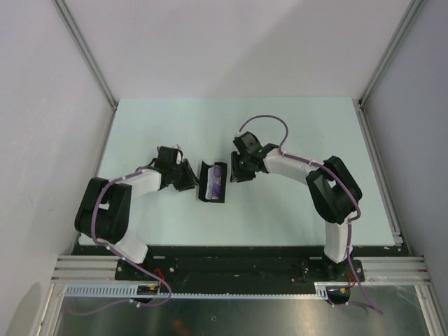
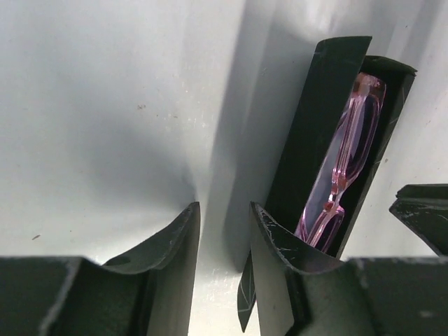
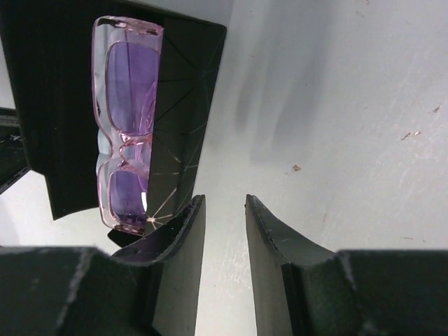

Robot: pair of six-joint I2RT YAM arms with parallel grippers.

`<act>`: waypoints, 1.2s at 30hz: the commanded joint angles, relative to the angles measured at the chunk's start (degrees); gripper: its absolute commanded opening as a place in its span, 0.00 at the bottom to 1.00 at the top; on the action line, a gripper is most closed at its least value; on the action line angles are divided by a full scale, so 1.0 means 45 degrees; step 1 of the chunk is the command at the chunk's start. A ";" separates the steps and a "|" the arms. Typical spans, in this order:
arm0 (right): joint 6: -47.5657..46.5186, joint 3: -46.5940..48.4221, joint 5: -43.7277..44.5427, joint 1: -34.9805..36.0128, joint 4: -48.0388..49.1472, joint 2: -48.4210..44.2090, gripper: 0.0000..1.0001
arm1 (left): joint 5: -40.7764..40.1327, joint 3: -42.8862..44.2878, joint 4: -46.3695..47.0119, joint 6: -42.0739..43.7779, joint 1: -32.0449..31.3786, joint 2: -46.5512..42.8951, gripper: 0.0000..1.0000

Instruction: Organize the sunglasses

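Observation:
The sunglasses (image 1: 218, 180), pink frame with purple lenses, lie folded inside an open black case (image 1: 210, 183) at the table's middle. They show in the left wrist view (image 2: 350, 150) and the right wrist view (image 3: 129, 126), resting in the case (image 2: 308, 140) (image 3: 56, 105). My left gripper (image 1: 190, 179) is open and empty just left of the case; its right finger (image 2: 276, 252) is near the case's flap. My right gripper (image 1: 238, 171) is open and empty just right of the case, over bare table (image 3: 224, 210).
The pale table (image 1: 294, 133) is ringed by white walls and aluminium rails (image 1: 378, 161). The two arms' bases stand at the near edge (image 1: 231, 262). A few small specks lie on the table (image 3: 296, 168).

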 commanded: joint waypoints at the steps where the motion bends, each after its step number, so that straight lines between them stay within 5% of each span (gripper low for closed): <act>1: -0.0180 0.0011 0.0255 -0.0073 0.0296 0.0259 0.34 | -0.0070 0.0219 0.0345 0.0158 -0.0044 -0.0518 0.41; 9: -0.0395 0.0011 -0.0038 -0.0054 0.0413 0.0474 0.34 | 0.2018 0.0356 0.1165 0.0724 -0.0610 -0.0385 0.43; 31: -0.0590 0.0011 0.0059 0.0259 0.0121 0.0436 0.35 | 0.2822 0.0122 0.2338 0.0373 -0.1391 0.0202 0.50; 36: -0.0727 0.0011 0.0488 0.0318 0.0101 -0.0207 0.43 | 0.2762 0.0200 0.2377 0.0510 -0.1626 0.0553 0.52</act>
